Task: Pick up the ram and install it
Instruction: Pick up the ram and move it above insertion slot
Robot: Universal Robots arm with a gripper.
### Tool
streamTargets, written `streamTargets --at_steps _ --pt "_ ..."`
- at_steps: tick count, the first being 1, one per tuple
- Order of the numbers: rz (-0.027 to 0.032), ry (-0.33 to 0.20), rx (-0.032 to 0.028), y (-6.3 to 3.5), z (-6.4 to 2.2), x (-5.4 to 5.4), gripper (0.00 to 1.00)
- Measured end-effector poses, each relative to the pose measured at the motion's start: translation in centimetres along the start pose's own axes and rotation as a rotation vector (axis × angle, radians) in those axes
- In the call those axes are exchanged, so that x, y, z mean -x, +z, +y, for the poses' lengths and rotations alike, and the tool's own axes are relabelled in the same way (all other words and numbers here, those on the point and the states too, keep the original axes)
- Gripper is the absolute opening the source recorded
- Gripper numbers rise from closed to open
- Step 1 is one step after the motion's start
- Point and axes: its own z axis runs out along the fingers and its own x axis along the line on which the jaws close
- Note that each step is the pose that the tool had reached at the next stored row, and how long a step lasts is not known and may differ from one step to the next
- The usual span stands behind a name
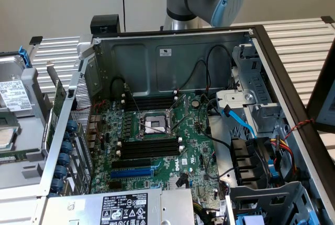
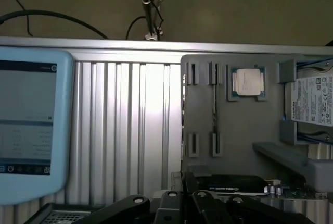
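The hand [image 2: 182, 211] hangs over the grey holder [image 2: 239, 130] where the ram [image 2: 214, 107] stands edge-on; whether the hand is apart or together cannot be told.

The ram [image 2: 214, 105], set on its edge
It shows edge-on as a thin dark strip, upright in a slot of the grey tray [image 2: 244, 130].

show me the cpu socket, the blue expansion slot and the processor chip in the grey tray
cpu socket [image 1: 153, 125]: exterior view, centre of its opening
blue expansion slot [image 1: 132, 173]: exterior view, middle of its length
processor chip [image 2: 248, 82]: wrist view, centre of its metal lid
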Motion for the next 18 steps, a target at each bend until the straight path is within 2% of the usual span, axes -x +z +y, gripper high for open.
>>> streamTargets --at_steps 4,7,8,11,18 --pt "-0.0093 -0.001 -0.0001 -0.89 -1.18 -0.3 0.13" --pt "-0.0244 -0.002 -0.0002 -1.7 -2.16 -0.4 0.13" --pt "-0.0265 -0.002 -0.0002 -1.96 -2.59 -0.5 0.13" --pt "-0.0289 -0.002 -0.0001 -2.6 -3.87 -0.6 0.13" --pt "-0.029 -0.002 -0.0002 -3.45 -7.05 -0.7 0.13"
